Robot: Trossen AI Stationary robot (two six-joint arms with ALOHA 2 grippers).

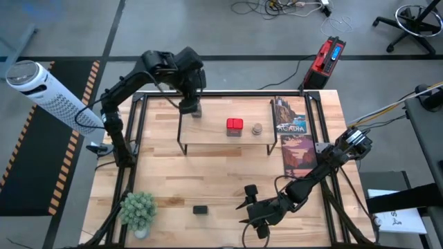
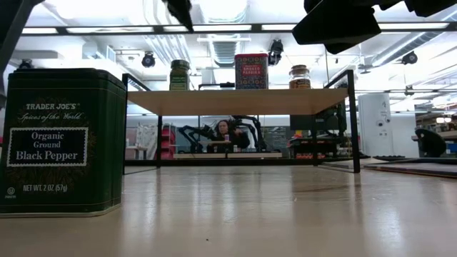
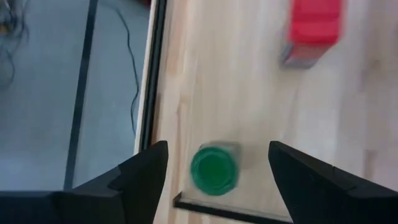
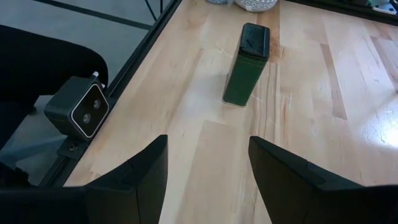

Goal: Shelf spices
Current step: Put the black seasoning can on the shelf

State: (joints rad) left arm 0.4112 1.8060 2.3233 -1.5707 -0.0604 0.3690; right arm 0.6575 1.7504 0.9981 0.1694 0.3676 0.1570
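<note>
The shelf (image 1: 225,131), a light-wood board on thin black legs, stands at the table's far middle. On it, seen in the low view, stand a green-capped jar (image 2: 180,74), a red square tin (image 2: 251,71) and a round tan jar (image 2: 299,76). My left gripper (image 3: 217,180) hangs open above the green-capped jar (image 3: 214,169), clear of it, over the shelf's left end (image 1: 190,107). A dark square tin (image 1: 201,209) stands upright on the table near the front edge. My right gripper (image 4: 208,168) is open, a little to the tin's right, pointing at the tin (image 4: 247,64).
A small potted plant (image 1: 138,209) stands at the near left corner. Printed booklets (image 1: 294,142) lie right of the shelf. The low camera's box (image 4: 81,109) sits at the table's near edge. A black metal frame (image 1: 135,138) borders the table.
</note>
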